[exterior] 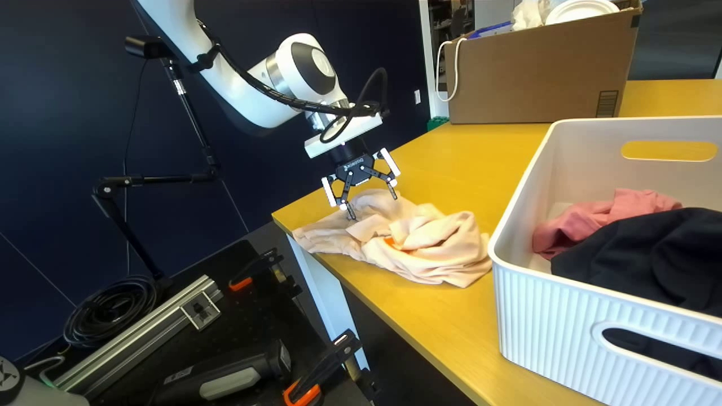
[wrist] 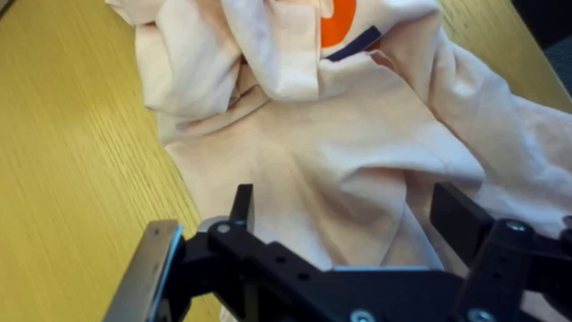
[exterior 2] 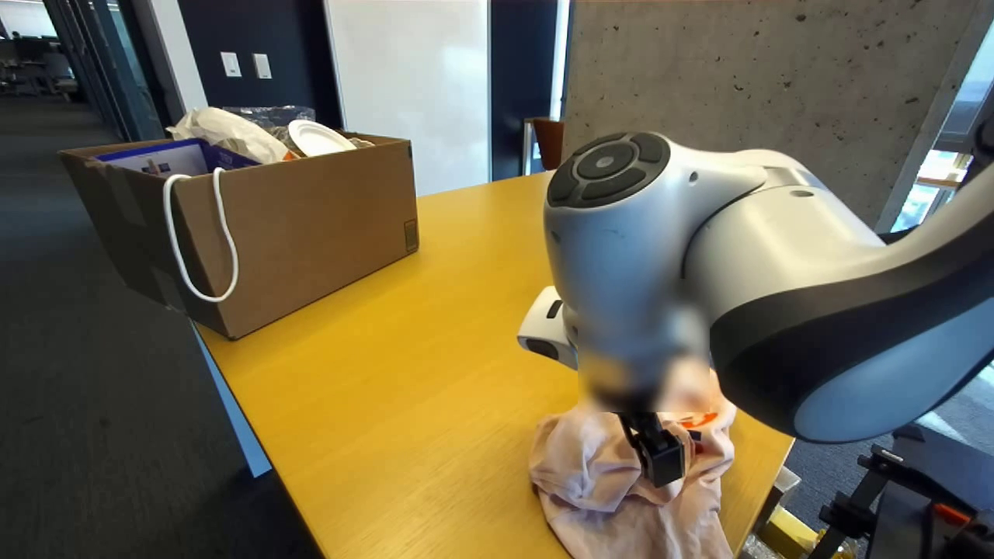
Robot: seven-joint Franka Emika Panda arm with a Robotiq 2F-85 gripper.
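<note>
A crumpled pale pink cloth (exterior: 434, 248) with an orange print lies on the yellow table (exterior: 445, 163), near a table edge. My gripper (exterior: 372, 204) points down over the cloth, its fingers spread wide. In the wrist view, folds of the cloth (wrist: 277, 134) show between and beyond the two fingertips (wrist: 460, 219), and nothing is pinched there. Whether the tips touch the fabric is hard to tell. In an exterior view the arm and a blurred patch hide much of the gripper (exterior 2: 660, 458), though a dark fingertip shows against the cloth (exterior 2: 590, 466).
A white ribbed basket (exterior: 564, 304) stands beside the cloth, holding a pink garment (exterior: 609, 217) and a black garment (exterior: 648, 259). Farther along the table sits a cardboard box (exterior 2: 326, 225) filled with assorted items. A jointed black stand (exterior: 152, 180) rises beside the table.
</note>
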